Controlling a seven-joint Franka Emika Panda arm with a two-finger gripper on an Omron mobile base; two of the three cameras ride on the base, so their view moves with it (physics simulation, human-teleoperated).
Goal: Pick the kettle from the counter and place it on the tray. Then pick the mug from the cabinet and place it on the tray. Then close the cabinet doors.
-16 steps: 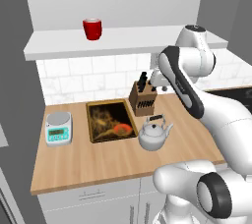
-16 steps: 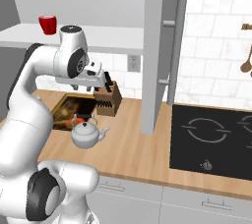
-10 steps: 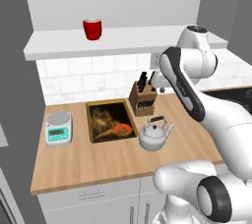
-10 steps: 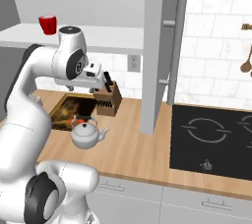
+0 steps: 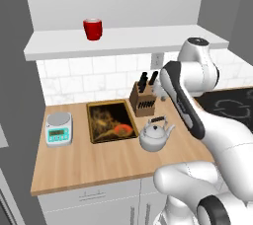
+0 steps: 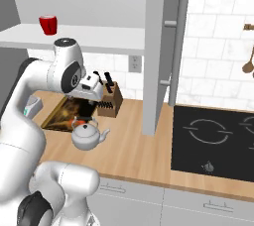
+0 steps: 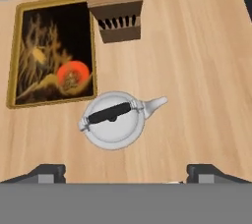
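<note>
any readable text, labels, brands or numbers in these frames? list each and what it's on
None can be read.
The kitchen scale has a small display panel on its front: too small and blurred to read.
The tray carries a golden-orange painted picture, no lettering.
The kettle, mug and knife block show no labels.
The stovetop has ring outlines and a small knob mark, no legible signs.

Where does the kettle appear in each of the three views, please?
Left base view: kettle right of centre on the counter.
Right base view: lower left, at.
Hand view: centre, at, seen from above.
Shared landmark: the knife block behind it.
</note>
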